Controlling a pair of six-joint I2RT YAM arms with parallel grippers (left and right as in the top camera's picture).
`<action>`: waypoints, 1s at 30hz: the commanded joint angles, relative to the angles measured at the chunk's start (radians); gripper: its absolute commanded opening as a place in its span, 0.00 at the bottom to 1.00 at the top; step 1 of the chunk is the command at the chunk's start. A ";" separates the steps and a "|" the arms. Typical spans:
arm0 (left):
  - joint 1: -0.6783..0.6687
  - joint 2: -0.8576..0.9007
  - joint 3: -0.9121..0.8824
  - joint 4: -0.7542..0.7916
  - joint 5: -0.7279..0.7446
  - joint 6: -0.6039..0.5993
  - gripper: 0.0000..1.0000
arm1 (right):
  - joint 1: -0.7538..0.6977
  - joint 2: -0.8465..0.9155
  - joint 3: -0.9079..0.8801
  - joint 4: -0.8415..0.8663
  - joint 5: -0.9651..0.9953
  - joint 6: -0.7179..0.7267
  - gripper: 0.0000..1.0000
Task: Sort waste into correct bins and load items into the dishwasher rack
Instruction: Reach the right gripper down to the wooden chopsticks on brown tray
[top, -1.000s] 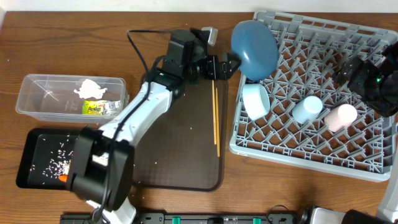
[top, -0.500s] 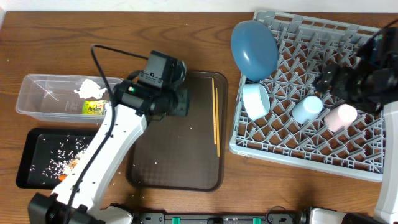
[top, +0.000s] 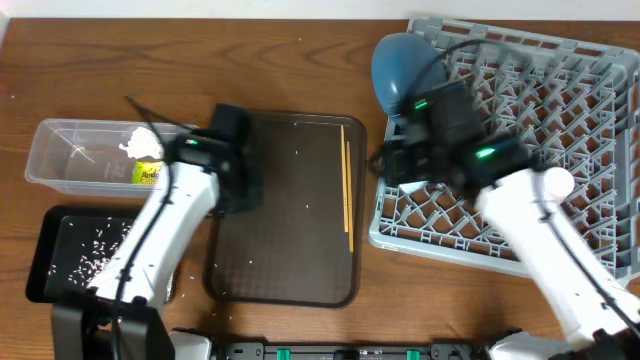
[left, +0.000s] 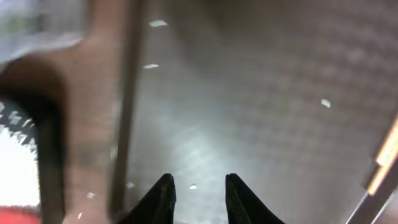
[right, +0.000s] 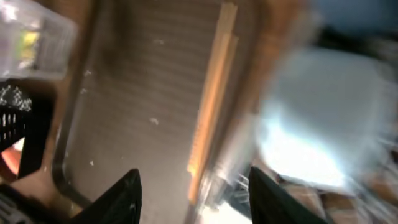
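Left hand (left: 199, 186) slightly parted, empty, by the dark brown rectangular tray's (left: 261, 93) left edge. Right hand (right: 194, 180) half open above thin wooden chopsticks (right: 211, 106).

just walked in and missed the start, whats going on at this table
Cleanup in progress. The right gripper, open and empty, points across from the dishwasher rack toward the chopsticks lying on the brown tray. The left gripper, also empty, hovers over that tray near its left edge. The blue bowl sits in the rack.
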 joint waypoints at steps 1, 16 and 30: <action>0.099 -0.006 0.004 -0.037 0.021 -0.026 0.28 | 0.113 0.035 -0.018 0.075 0.093 0.069 0.48; 0.323 -0.195 0.011 -0.127 0.058 0.048 0.32 | 0.233 0.404 0.065 0.215 0.255 0.330 0.54; 0.343 -0.449 0.010 -0.113 0.021 0.048 0.98 | 0.253 0.476 0.065 0.225 0.327 0.395 0.48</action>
